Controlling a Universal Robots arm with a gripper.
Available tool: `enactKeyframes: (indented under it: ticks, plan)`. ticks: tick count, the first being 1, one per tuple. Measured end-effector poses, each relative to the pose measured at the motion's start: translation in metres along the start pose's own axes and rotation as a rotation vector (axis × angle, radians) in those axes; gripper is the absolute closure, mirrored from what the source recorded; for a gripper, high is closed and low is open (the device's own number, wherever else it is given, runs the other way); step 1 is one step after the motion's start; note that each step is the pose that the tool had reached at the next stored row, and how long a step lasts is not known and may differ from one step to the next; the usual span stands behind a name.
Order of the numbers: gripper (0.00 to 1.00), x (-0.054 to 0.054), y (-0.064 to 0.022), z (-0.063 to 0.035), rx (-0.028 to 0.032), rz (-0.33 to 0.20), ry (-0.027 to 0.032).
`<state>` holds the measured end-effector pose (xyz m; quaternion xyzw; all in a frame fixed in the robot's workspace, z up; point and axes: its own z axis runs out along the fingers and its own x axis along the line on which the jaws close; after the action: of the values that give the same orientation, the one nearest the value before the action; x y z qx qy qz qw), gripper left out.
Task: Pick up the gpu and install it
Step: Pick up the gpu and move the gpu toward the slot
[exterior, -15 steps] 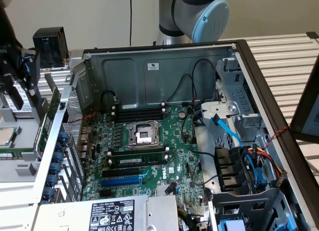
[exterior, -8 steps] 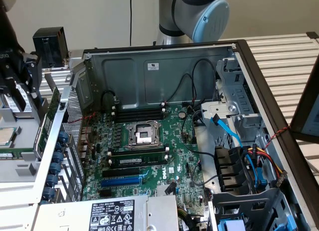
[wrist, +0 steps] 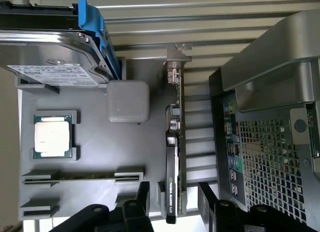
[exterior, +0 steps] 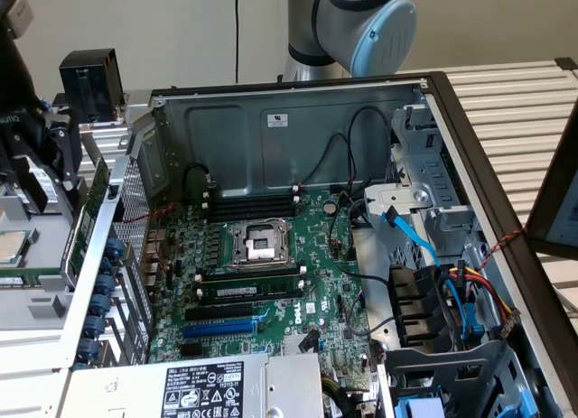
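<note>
The gpu stands on its long edge along one side of the gray tray, the side nearest the open computer case. Its black fan cover faces in toward the middle of the tray and its green board faces out toward the case. Its silver bracket is at the end of the tray where the hard drive lies

The gripper hangs over the tray, above the end of the gpu away from the bracket. Its fingers are spread wide, one on each side of the card. There is a clear gap between each finger and the card, so nothing is held or touched

Other parts sit in the tray. A processor chip lies flat in a square pocket near the edge opposite the gpu. A memory stick stands on edge in a slot at the end away from the hard drive. A plain gray block sits between the hard drive and the gpu. The hard drive carries blue rails

Seen from outside, the gripper is over the tray, and the case lies just beside the tray with its motherboard exposed. A blue card slot shows on the board
</note>
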<state>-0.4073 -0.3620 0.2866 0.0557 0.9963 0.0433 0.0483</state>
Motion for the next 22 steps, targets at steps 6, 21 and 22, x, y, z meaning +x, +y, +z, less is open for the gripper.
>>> enactKeyframes:
  ticks: [6,21,22]
  plan:
    - [0.49,-0.001,-0.0017,0.0057,-0.0367,0.031,-0.0010]
    - [0.49,0.002,-0.0041,0.0209,-0.0492,0.094,-0.0335]
    - [0.49,0.002,-0.0043,0.0218,-0.0497,0.095,-0.0348]
